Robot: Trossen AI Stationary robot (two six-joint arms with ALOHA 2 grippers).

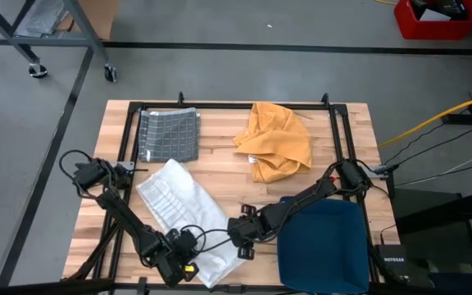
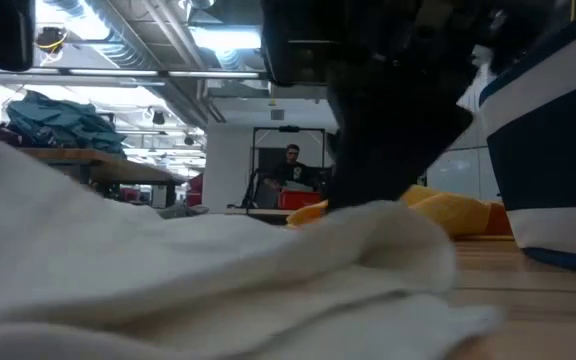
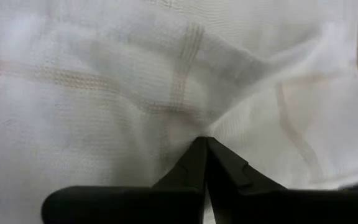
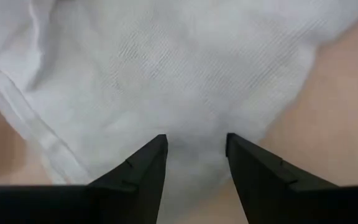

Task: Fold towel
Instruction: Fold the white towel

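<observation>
A white towel point(image 1: 185, 215) lies folded in a long strip on the wooden table, running slantwise from the middle toward the near edge. My left gripper point(image 1: 188, 257) is at its near end, shut, with its fingertips point(image 3: 205, 144) at the cloth. My right gripper point(image 1: 241, 244) stands at the strip's right edge near that same end. Its two fingers are apart, with the towel point(image 4: 185, 81) beneath them. In the low view the towel point(image 2: 218, 270) fills the foreground under a dark gripper. My left gripper's shut fingertips meet the towel's top surface point(image 3: 197, 121) slanting down from above. Creases in the cloth run in toward the tips like a small tent. How many layers are caught I cannot tell. My right gripper is open just over the towel's right edge point(image 4: 196, 146), slanting down from the table's right side. The cloth there looks thick, several layers. The rest of the towel lies on the table.
A folded grey checked towel point(image 1: 169, 135) lies at the far left. A crumpled orange cloth point(image 1: 277, 141) lies at the far middle. A large dark blue piece point(image 1: 322, 242) sits at the near right, close beside my right arm. Bare wood shows between them.
</observation>
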